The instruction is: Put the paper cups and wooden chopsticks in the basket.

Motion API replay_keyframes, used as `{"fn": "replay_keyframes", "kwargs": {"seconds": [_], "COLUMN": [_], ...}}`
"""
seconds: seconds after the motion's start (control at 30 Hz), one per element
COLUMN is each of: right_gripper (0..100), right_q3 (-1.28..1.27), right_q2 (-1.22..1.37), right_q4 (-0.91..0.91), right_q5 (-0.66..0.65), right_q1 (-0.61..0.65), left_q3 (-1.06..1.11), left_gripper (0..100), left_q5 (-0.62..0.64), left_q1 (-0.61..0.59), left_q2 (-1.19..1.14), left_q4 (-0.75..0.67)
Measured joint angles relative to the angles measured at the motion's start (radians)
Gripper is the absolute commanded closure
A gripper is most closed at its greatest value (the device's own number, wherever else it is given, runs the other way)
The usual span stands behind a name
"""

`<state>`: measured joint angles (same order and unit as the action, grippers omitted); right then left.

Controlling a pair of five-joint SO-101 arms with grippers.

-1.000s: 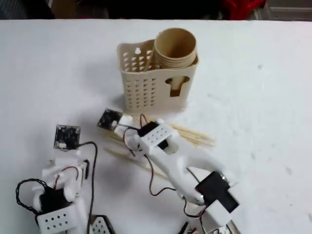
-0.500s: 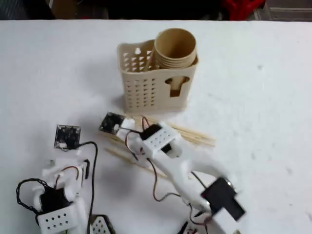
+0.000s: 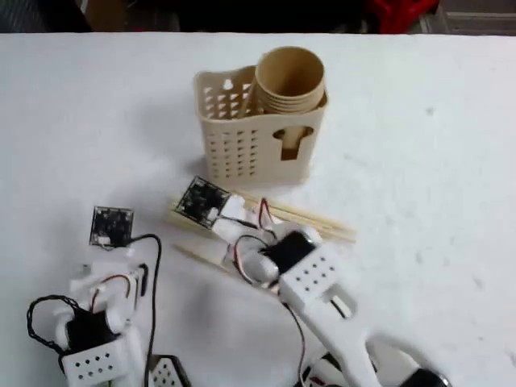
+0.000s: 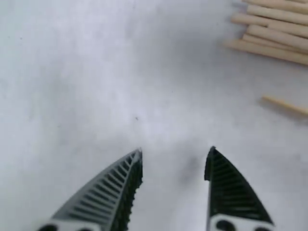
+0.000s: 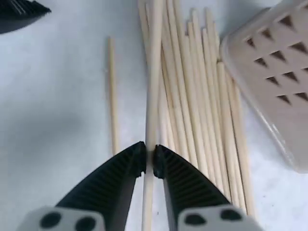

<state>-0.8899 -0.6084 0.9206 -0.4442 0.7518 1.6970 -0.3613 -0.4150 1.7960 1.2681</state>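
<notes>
The right gripper (image 5: pixel 149 159) is closed on a single chopstick (image 5: pixel 154 86) at the edge of the loose chopsticks (image 3: pixel 322 224) on the counter (image 3: pixel 419 161). At their 12 o'clock stands the basket (image 3: pixel 242 149), with paper cups (image 3: pixel 290 81) nested inside. The left gripper (image 4: pixel 174 156) hangs open over the counter, at about their 8 o'clock.

Cream basket (image 3: pixel 242 149), its walls gridded with holes; tan paper cups (image 3: pixel 290 76); pale wooden chopsticks (image 5: pixel 192 96); white table (image 3: pixel 419 161); left gripper (image 4: pixel 175 150) and right gripper (image 5: pixel 149 146) black, ridged.
</notes>
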Motion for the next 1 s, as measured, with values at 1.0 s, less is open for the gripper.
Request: {"fn": "replay_keyframes", "kwargs": {"seconds": [1.0], "right_gripper": [98.2], "right_q3": [1.034], "right_q2": [0.496], "right_q4": [-0.491], "right_q5": [0.107], "right_q1": [-0.16], "left_q3": [0.0], "left_gripper": [78], "left_q5": [0.0], "left_q1": [0.0], "left_q2": [0.0], "left_q4": [0.0]}}
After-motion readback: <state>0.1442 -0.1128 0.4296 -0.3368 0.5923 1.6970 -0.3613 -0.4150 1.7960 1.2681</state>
